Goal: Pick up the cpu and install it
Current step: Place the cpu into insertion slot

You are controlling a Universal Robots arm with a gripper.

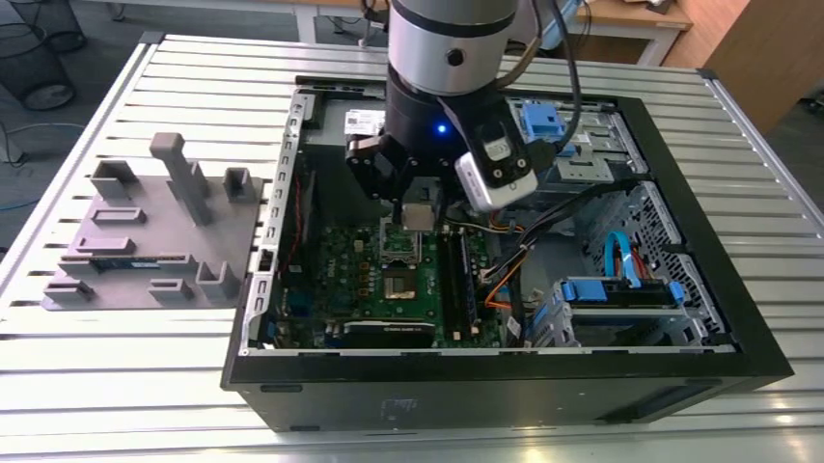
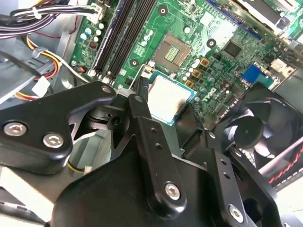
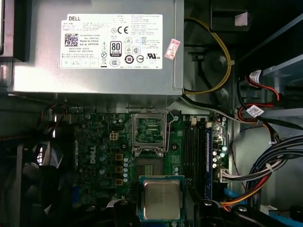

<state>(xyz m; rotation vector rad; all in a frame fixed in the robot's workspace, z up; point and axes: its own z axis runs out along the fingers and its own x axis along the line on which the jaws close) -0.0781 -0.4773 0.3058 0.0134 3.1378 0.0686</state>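
Your table (image 1: 116,405) carries the open computer case (image 1: 515,386), which sits directly below the pincer (image 2: 166,105). Inside the case, the green motherboard (image 3: 99,156) lies under the pincer's tips. The pincer is closed on 2 opposite edges of the cpu (image 3: 161,199), holding it above the board, near the open socket (image 3: 149,132) and apart from it.

My gripper (image 2: 166,106) is clamped on the cpu (image 2: 170,97), its silver top showing between my fingers (image 2: 141,111). Past my fingertips, the green motherboard (image 2: 222,28), its socket (image 2: 171,51) lying open just beyond the chip. Memory slots (image 2: 118,38) run along one side of the socket; a black fan (image 2: 253,127) sits close beside my hand on the other.
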